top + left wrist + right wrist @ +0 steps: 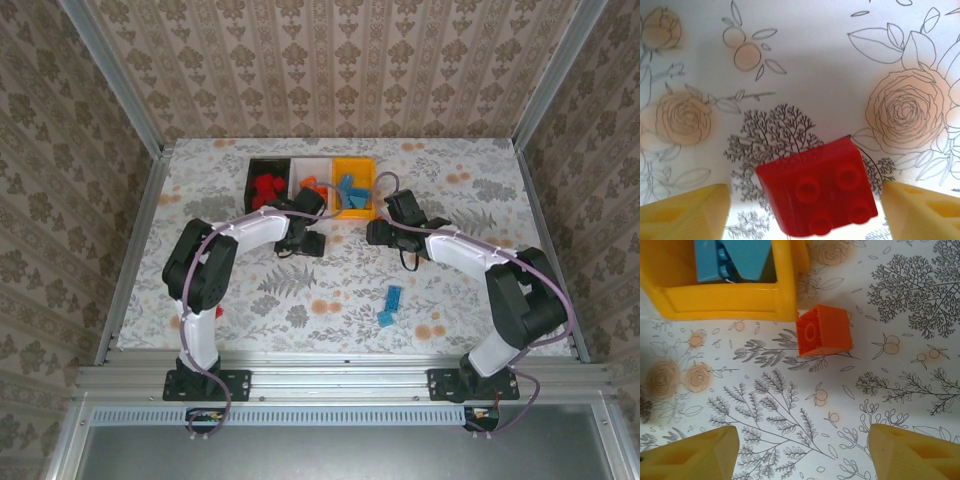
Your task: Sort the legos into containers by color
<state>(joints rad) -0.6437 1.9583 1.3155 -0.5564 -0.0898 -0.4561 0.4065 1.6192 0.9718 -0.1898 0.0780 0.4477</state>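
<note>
Legos lie in two places: sorted in the three bins at the far centre of the table (300,310), and loose on the table. The black bin (252,172) holds red pieces, the white bin (312,165) orange ones, and the yellow bin (355,210) blue ones.

Loose pieces:
- A red brick (817,195) sits studs-up between the fingers of the left gripper (806,190), just near of the bins. The fingers are spread, with a gap on each side of the brick.
- An orange brick (823,330) lies tipped over with its hollow underside showing, just beside the near right corner of the yellow bin. The right gripper (802,440) hovers near of it, fingers apart and holding nothing.
- Two blue bricks (390,305) lie well apart from the bins, on the near right of the table.

Handling: each brick is judged light, rigid and smooth-walled, so it may slip or twist under an off-centre pinch. Take hold across two flat, parallel side walls, at mid-height. Avoid the studs and the corners. The tipped orange brick probably calls for a grip across its outer walls, clear of the bin.

Markings: no brand, label or writing can be read on the bricks or bins.
</note>
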